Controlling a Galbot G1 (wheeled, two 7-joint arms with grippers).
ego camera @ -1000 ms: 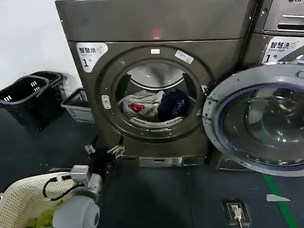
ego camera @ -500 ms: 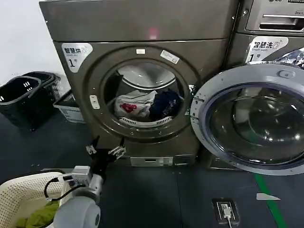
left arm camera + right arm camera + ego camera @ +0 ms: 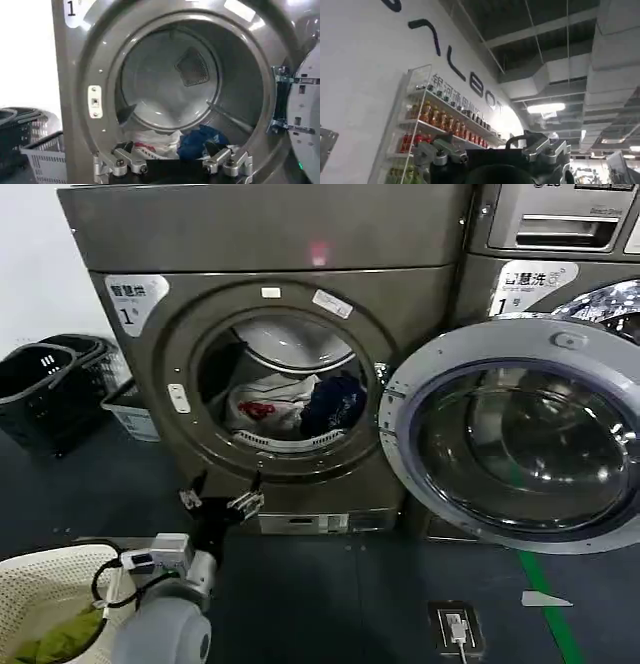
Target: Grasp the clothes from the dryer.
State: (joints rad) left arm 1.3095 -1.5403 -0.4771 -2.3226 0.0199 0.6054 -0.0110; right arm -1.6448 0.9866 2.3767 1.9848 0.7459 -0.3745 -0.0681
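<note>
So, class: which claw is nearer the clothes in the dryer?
Left. The left claw is open, below the dryer port, facing the clothes. The right claw points toward the ceiling.

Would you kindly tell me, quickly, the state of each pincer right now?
Left pincer: open, holding nothing, just below the dryer port, short of the clothes.
Right pincer: open, empty, pointing up at the ceiling.

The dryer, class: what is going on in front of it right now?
The dryer stands with its door swung open, and the clothes lie heaped inside the drum. The robot's left hand is open, held low in front of the port, touching nothing yet. The right hand points up toward the ceiling.
</note>
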